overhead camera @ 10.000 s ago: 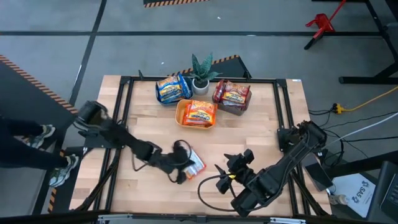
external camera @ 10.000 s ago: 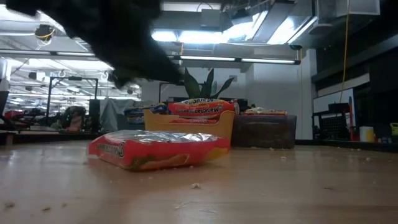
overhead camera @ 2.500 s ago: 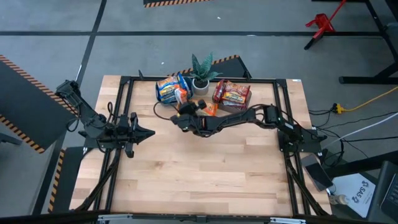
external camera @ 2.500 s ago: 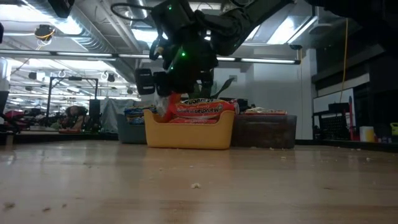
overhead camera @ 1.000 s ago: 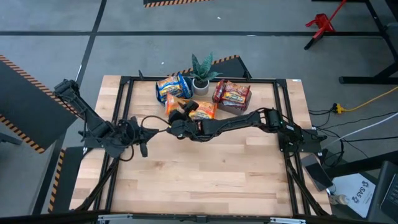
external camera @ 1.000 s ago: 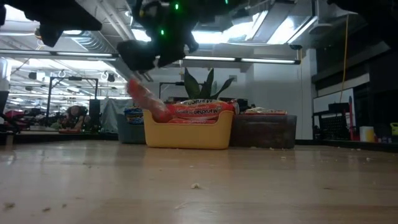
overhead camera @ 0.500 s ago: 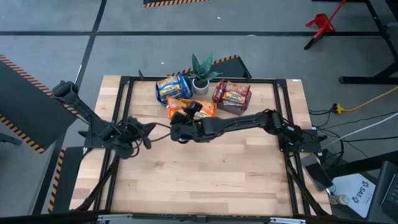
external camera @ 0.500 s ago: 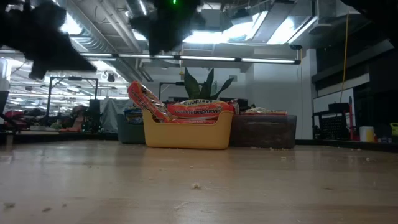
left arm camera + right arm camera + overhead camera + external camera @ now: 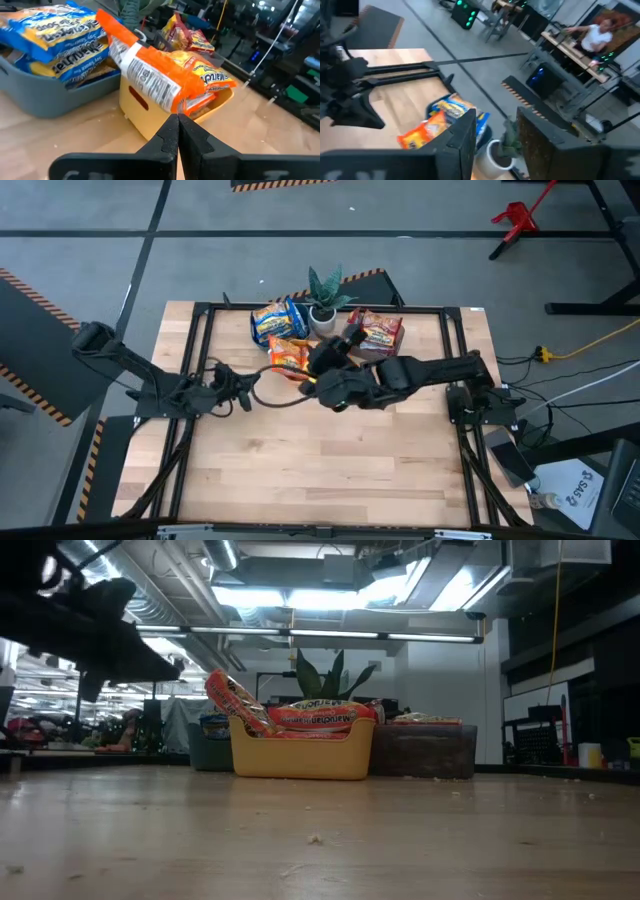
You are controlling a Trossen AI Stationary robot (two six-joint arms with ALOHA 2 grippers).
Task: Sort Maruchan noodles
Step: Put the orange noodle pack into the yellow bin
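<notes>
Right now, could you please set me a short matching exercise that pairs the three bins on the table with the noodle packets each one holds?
Bins:
1. grey bin
2. yellow bin
3. dark bin

Contents:
A. orange packets, one propped on the rim
B. red packets
C. yellow-and-blue packets

Pairs: 1-C, 2-A, 3-B
</notes>
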